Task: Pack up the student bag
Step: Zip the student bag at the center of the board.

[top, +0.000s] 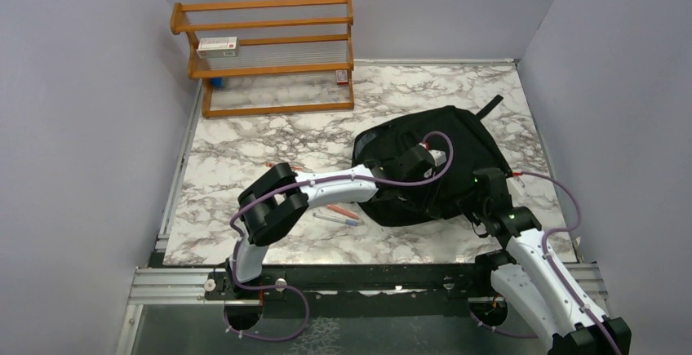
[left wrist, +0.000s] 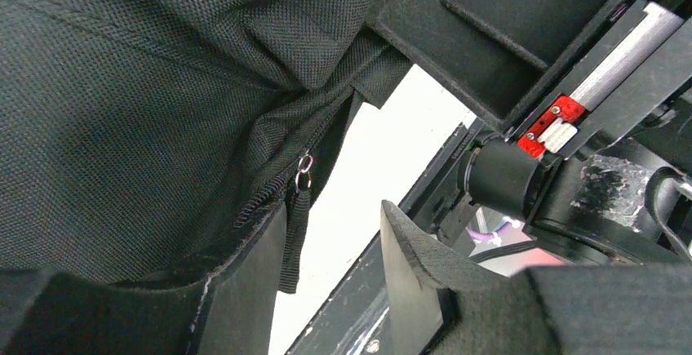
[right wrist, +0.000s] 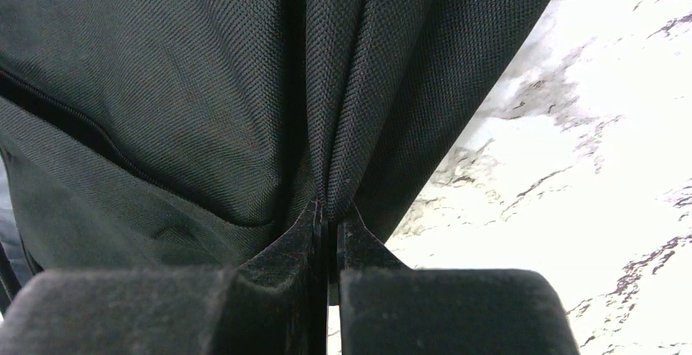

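Marble tabletop (top: 245,159), with a wooden rack (top: 269,69) in the far-left corner and a small box (top: 217,44) on one of its upper shelves.

The student bag (top: 465,139) lies slumped on the right half of the tabletop, close to the right arm. It is black and soft. How far the zip is open can't be told.

Left arm reaches across to the bag's near edge, around its middle. The left tool (left wrist: 334,232) has its jaws partly apart with nothing clamped, and bare tabletop shows through the gap.

The right tool (right wrist: 330,208) is at the bag's near-right edge, jaws narrow, pinching a fold of bag fabric.

Pens (top: 339,214) lie on the tabletop just left of the bag, under the left forearm, not packed.

The zipper pull (left wrist: 303,163) is small and metal. Its black strap tab (left wrist: 295,241) hangs just beside the inner face of one left finger; whether they touch is unclear.

Step, judged: getting the zip open, right side anchoring and left going for the tab.

To do it well:
- Shift the left tool sideways so the strap tab sits centred between the pads before closing. Off-centre, it will likely slip out.
- Grip the tab, not the loose fabric next to it.
- Pull along the zip line, not upward.
- Hold the right pinch taut against the pull so the soft cloth doesn't bunch and jam the slider.
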